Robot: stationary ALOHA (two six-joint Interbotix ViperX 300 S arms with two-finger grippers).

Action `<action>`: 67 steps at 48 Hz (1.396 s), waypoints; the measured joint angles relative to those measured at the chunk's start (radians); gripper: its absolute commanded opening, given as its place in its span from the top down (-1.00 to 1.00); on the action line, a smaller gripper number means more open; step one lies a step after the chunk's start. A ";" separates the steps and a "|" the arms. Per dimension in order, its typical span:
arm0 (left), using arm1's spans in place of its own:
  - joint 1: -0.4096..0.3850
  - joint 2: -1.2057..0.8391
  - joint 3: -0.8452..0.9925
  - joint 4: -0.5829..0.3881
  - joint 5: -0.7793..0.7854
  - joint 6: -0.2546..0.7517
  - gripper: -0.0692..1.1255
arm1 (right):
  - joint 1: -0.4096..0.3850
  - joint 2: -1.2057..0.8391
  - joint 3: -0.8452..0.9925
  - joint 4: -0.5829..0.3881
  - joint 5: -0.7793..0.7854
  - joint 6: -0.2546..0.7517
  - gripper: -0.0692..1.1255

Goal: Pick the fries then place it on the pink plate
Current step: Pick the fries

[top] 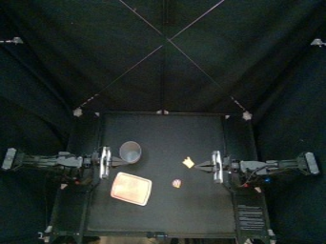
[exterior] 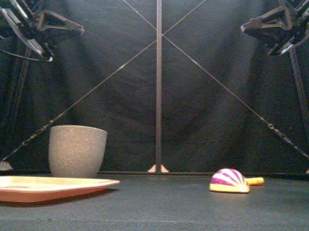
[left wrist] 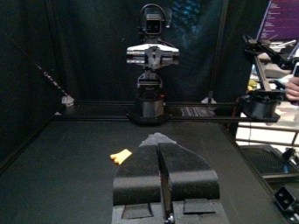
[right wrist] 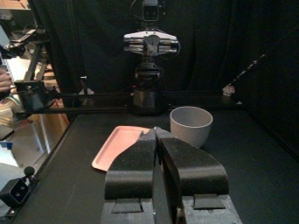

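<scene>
Treat the small yellow toy fries [top: 189, 162], right of frame centre, as probably light and rigid, pinching its narrow sides; your left jaws and right jaws sit closed, empty.

A tall grey cup [exterior: 78, 150] near the table's left edge is shown with a matt, speckled, stone-like surface, while the flat pink tray [exterior: 54, 187] in front of it is seen as smooth plastic with a faint sheen. The striped toy [exterior: 229, 180] and the yellow fries [exterior: 254, 181] toward the right edge are rendered in smooth plastic. The table [exterior: 169, 207] is finished in matt black and backed by dull black cloth curtains [exterior: 205, 99]
</scene>
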 measured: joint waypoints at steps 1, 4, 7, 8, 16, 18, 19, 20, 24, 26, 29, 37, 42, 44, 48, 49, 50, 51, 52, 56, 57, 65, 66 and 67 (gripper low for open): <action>0.002 0.000 0.002 -0.003 0.000 0.002 0.95 | 0.000 0.002 0.000 0.002 0.000 0.000 0.92; 0.002 0.009 -0.002 -0.028 0.000 -0.005 0.94 | -0.012 0.012 0.002 0.003 0.000 0.003 0.89; 0.002 0.017 -0.002 -0.037 0.000 -0.002 0.92 | -0.028 0.038 0.005 0.006 0.000 0.014 0.87; 0.002 0.018 -0.002 -0.038 0.000 -0.003 0.92 | -0.035 0.048 0.003 0.008 0.000 0.012 0.86; 0.002 0.020 -0.002 -0.040 0.000 -0.002 0.90 | -0.118 0.141 0.003 0.012 0.000 0.018 0.70; 0.002 0.018 -0.002 -0.040 0.000 -0.002 0.90 | -0.141 0.164 0.003 0.018 0.005 0.020 0.60; 0.002 0.020 -0.002 -0.041 0.000 -0.002 0.90 | -0.150 0.175 0.002 0.025 0.011 0.018 0.54; 0.002 0.018 -0.002 -0.041 0.000 -0.002 0.90 | -0.163 0.187 0.000 0.032 0.021 0.020 0.47; 0.002 0.020 -0.002 -0.041 0.000 -0.003 0.90 | -0.196 0.213 -0.005 0.055 0.060 0.018 0.12; 0.002 0.020 -0.002 -0.041 0.000 -0.003 0.90 | -0.212 0.213 -0.006 0.064 0.078 0.018 -0.13; 0.002 0.020 -0.003 -0.041 0.000 -0.002 0.90 | -0.236 0.204 -0.014 0.075 0.100 0.018 -0.41; 0.008 0.020 -0.002 -0.043 0.000 -0.003 0.88 | -0.295 0.166 -0.015 0.118 0.123 0.018 -0.86; 0.017 0.020 -0.002 -0.044 0.000 -0.003 0.85 | -0.318 0.164 -0.015 0.141 0.153 0.020 -0.86; 0.018 0.020 -0.002 -0.046 0.000 -0.003 0.84 | -0.321 0.164 -0.017 0.146 0.170 0.021 -0.86; 0.025 0.021 -0.002 -0.046 0.000 -0.003 0.82 | -0.319 0.166 -0.025 0.178 0.224 0.035 -0.86; 0.028 0.020 -0.002 -0.048 0.000 -0.003 0.82 | -0.318 0.167 -0.028 0.192 0.244 0.048 -0.86; 0.028 0.020 -0.002 -0.046 0.000 -0.003 0.82 | -0.318 0.167 -0.031 0.204 0.265 0.054 -0.86; 0.029 0.021 -0.003 -0.048 0.000 -0.003 0.82 | -0.318 0.167 -0.035 0.215 0.291 0.058 -0.86; 0.031 0.021 -0.002 -0.048 0.000 -0.003 0.82 | -0.316 0.167 -0.041 0.224 0.321 0.061 -0.86; 0.035 0.020 -0.002 -0.048 0.000 -0.003 0.82 | -0.316 0.166 -0.067 0.236 0.442 0.067 -0.86; 0.035 0.021 -0.002 -0.048 0.000 -0.003 0.82 | -0.318 0.164 -0.075 0.235 0.479 0.072 -0.86; 0.038 0.020 -0.002 -0.048 0.000 -0.002 0.82 | -0.351 0.176 -0.118 0.227 0.683 0.104 -0.86; 0.038 0.021 -0.002 -0.048 0.000 -0.002 0.82 | -0.357 0.179 -0.120 0.225 0.695 0.109 -0.86; 0.038 0.021 -0.002 -0.046 0.000 -0.002 0.82 | -0.364 0.184 -0.120 0.224 0.709 0.115 -0.86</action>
